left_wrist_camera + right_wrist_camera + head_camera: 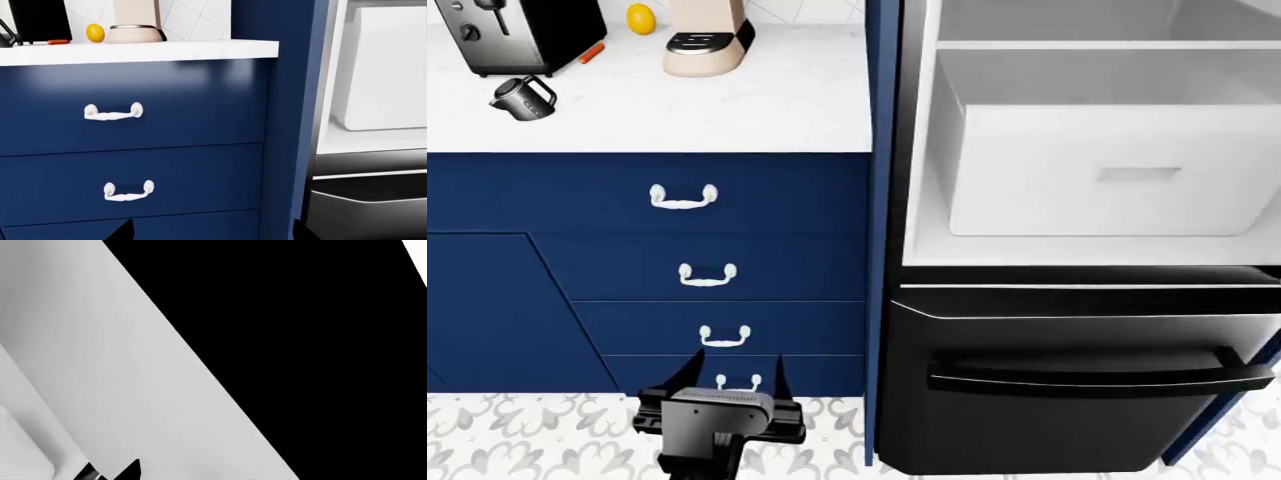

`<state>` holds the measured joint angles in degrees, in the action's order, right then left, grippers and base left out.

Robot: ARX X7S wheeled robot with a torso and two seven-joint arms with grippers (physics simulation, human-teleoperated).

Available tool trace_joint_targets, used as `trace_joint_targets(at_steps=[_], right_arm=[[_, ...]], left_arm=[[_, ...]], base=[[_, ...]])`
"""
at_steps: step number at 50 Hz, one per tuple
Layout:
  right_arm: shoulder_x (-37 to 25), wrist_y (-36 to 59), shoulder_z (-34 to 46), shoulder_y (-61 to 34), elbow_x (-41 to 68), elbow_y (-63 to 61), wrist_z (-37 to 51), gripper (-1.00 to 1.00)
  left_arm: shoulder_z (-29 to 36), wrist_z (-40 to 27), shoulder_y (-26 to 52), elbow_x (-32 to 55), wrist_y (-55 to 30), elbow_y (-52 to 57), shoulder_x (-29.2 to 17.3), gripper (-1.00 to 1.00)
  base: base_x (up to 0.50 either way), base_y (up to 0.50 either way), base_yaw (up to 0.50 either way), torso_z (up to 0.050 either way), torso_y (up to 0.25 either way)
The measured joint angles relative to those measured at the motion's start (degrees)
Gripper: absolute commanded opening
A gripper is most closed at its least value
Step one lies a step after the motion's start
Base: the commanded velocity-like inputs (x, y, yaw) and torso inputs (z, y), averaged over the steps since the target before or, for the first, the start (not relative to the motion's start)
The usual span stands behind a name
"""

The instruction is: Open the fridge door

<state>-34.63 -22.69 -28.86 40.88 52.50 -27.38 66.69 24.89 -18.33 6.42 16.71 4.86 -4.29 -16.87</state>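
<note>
Left claw [737, 366] released, its two dark fingers spread wide, before the navy-blue cabinet drawers [761, 225] and well above the grey-patterned tiled floor [534, 440]. Beyond and below the claw, seen between its fingers, the lowest small white curved drawer handle [738, 382]; three more such handles stacked higher up from it. Same claw [210, 234] in the left wrist view: only two dark fingertips at the frame edge, well apart, drawers ahead.

A little above the left claw and farther back, the white stone table [694, 100], carrying a black-and-silver toaster [514, 35], a small black kettle [523, 95], a round yellow lemon [641, 18] and a beige coffee machine [705, 30].

To the right of the left claw, past a navy side panel [881, 200], the upper fridge compartment uncovered, with a white plastic bin [1108, 165] on its shelf. Below that, the dark freezer drawer [1081, 420] with its horizontal black bar handle [1094, 380].

Brushed stainless-steel fridge door outside the head view. Right claw [120, 472] seen only as a dark tip in the right wrist view; cannot tell whether released or clenched. Very close before it, a flat pale-grey surface [100, 365] beside solid black; cannot tell whether that is the door.
</note>
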Motion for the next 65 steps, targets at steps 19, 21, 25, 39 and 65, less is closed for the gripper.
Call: trace_joint_targets(at_steps=[19,21,25,39,65], right_arm=[[-0.6,22.1,-18.3,2.6,11.8,1.8,-0.5,1.0],[-0.4,25.7,-21.1,2.9,12.7,2.7,-2.7,1.0],[0.7,32.8,-27.8,3.1,14.6,4.8,-8.0,1.0],[2.2,54.6,-45.7,1.3,13.7,9.7,-26.4,1.0],[4.8,60.3,-48.0,-8.5,14.6,8.0,-31.1,1.0]], left_arm=[[0.4,-0.6,-0.1,-0.2,-0.2,0.4,-0.2,1.0],[0.4,-0.7,-0.1,-0.3,-0.2,0.4,-0.2,1.0],[0.5,-0.8,0.1,-0.3,-0.3,0.3,-0.2,1.0],[1.0,-1.3,0.2,-0.7,-0.7,0.4,-0.2,1.0],[1.4,-1.5,0.9,-0.6,-0.7,-0.3,-0.2,1.0]], base=[[0.0,0.0,0.0,0.0,0.0],[0.0,0.0,0.0,0.0,0.0],[0.0,0.0,0.0,0.0,0.0],[0.0,0.0,0.0,0.0,0.0],[0.0,0.0,0.0,0.0,0.0]])
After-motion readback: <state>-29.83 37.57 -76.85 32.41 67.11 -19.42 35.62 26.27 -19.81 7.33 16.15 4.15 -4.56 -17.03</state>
